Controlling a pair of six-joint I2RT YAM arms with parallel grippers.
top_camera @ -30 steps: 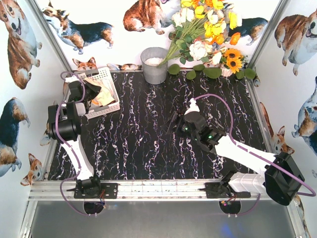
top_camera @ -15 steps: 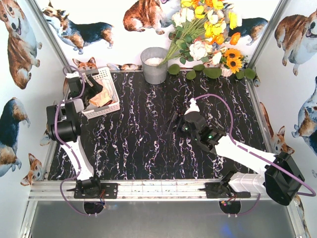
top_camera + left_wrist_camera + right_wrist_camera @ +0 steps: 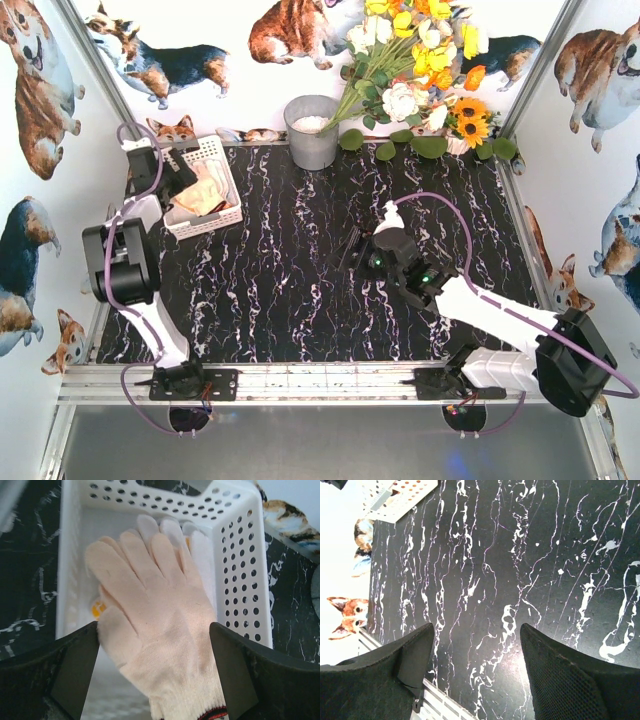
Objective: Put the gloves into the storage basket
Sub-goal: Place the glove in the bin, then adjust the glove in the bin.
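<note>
The worktop is a black slab veined with white, like marble. White walls printed with corgis close it in on three sides, with bare metal posts at the far corners. A pale metal rail along the near edge carries both arm bases.

A grey metal bucket stands at the middle of the far edge. Beside it, a bunch of yellow, white and orange flowers leans in from the far right corner.

The storage basket sits in the far left corner, close to the left wall. The gloves lie piled inside it. In the left wrist view a cream glove lies on top, fingers spread toward the far wall of the basket. White gloves and a spot of yellow show beneath it.

The left arm reaches over the basket, its jaws spread wide to either side of the cream glove and gripping nothing. The right arm stretches toward the middle of the worktop, its jaws wide apart above bare marble, holding nothing.
</note>
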